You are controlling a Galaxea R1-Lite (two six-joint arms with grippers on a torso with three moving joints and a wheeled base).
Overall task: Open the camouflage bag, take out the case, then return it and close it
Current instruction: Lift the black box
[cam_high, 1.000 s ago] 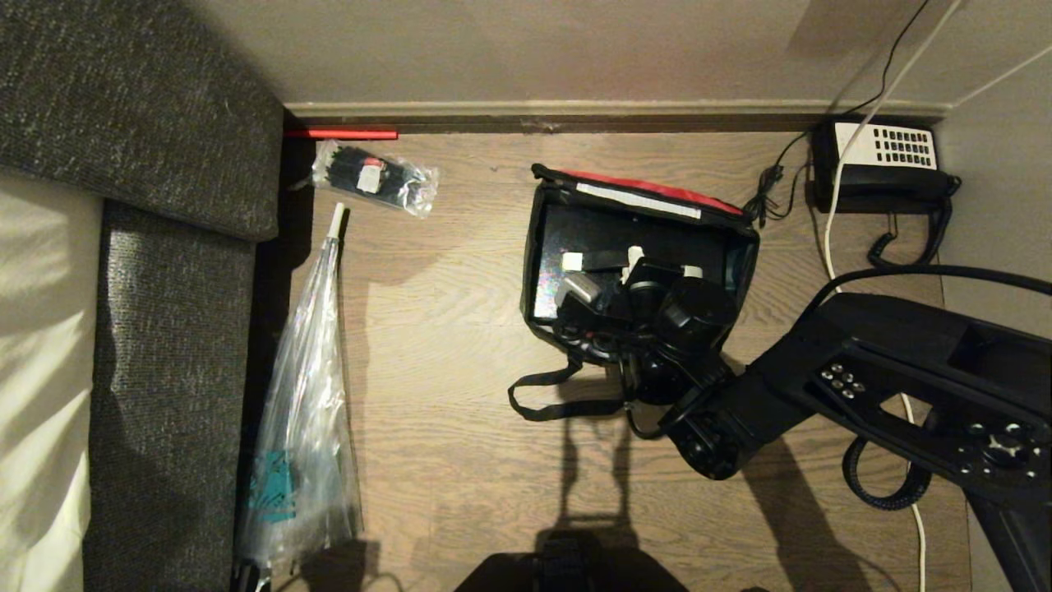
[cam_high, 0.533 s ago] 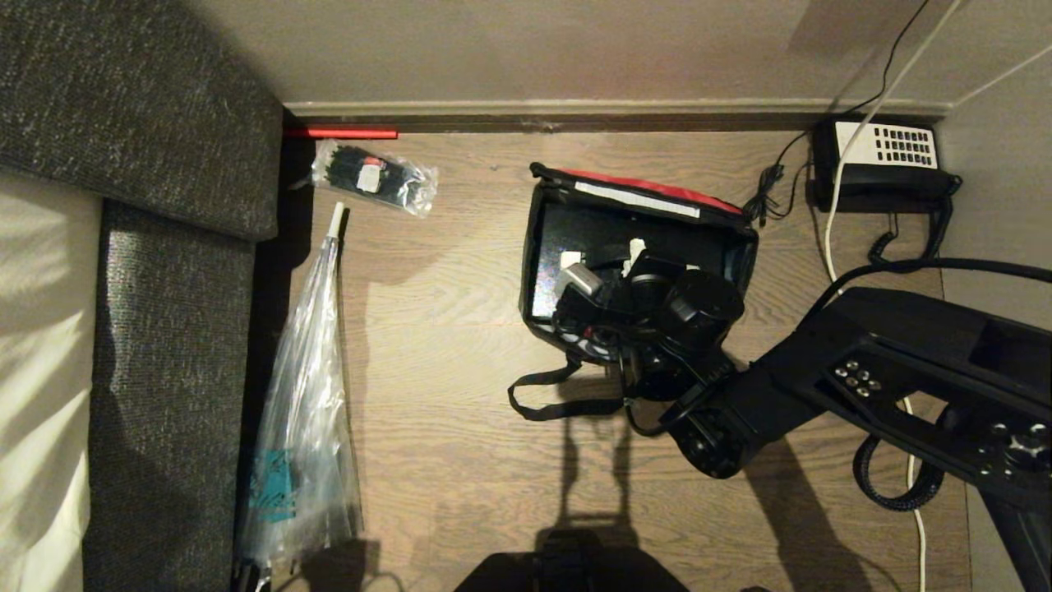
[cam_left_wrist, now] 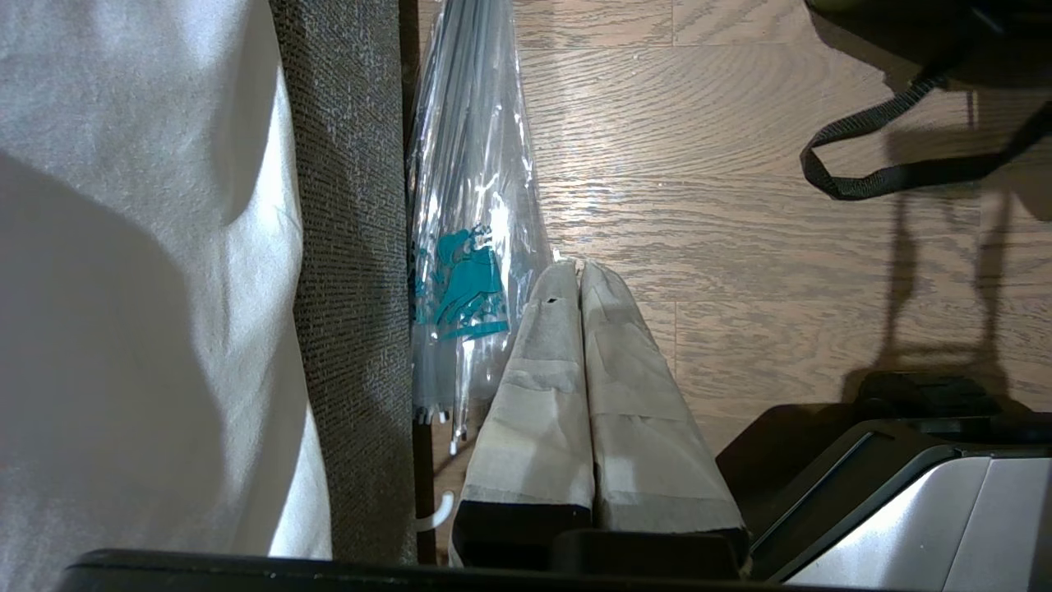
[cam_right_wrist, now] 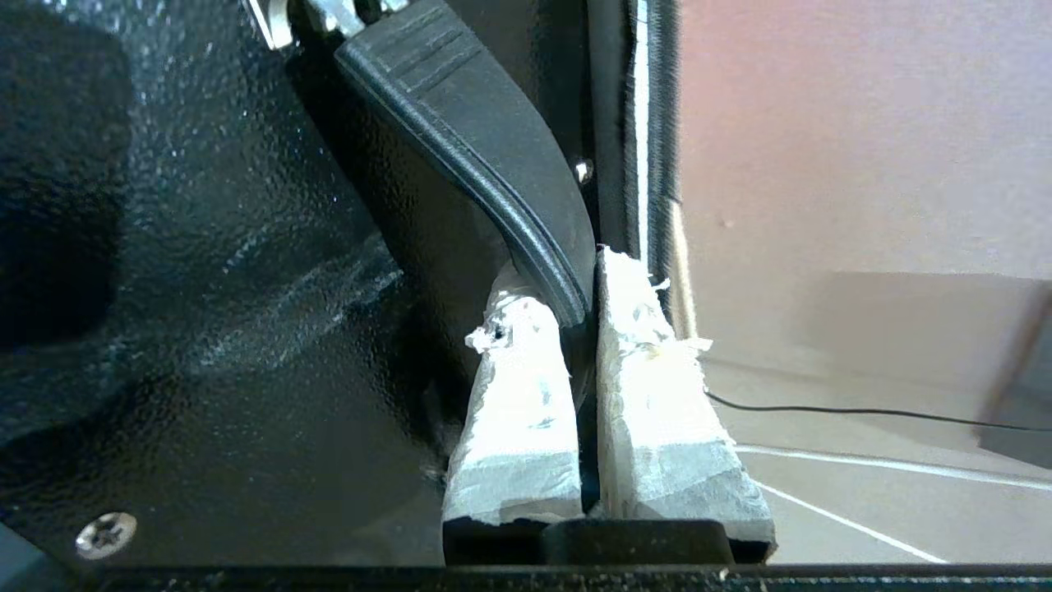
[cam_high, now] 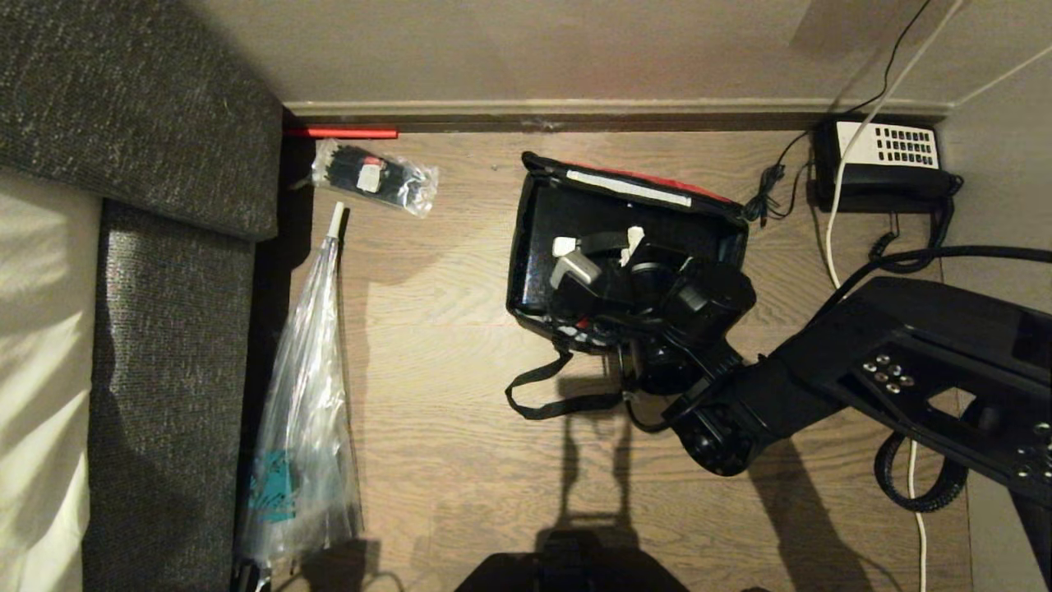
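Right gripper (cam_right_wrist: 579, 304): taped fingers (cam_right_wrist: 514, 386) pressed nearly together, pinching the curved black handle (cam_right_wrist: 477, 140) of the case (cam_right_wrist: 205, 288), one finger on each side of the handle's edge. Reaching in from the right side of the head view on the black arm (cam_high: 822, 378), wrist down over the open top of the bag (cam_high: 633, 182).

Case glossy black, sitting inside the bag, directly under and against the gripper; its shiny top face (cam_high: 538, 238) exposed on the side away from the arm. Whether lifted clear of the bag's bottom: cannot tell. Bag standing open on the wooden floor (cam_high: 444, 345), red lid edge and a pale strip along the far rim, toward the wall. Black strap (cam_high: 542, 395) trailing loose on the floor at the near side of the bag, just beside the arm's wrist.

Desk telephone (cam_high: 879, 160) against the wall, to the right of the bag and apart from it, cords running down past the arm. Small clear packet (cam_high: 374, 177) and long clear plastic bag (cam_high: 304, 395) to the left, well apart from the camouflage bag, along the grey sofa (cam_high: 164, 329).

Left gripper (cam_left_wrist: 579, 275) parked well above the floor beside the sofa and the long plastic bag, taped fingers closed flat against each other, holding nothing.
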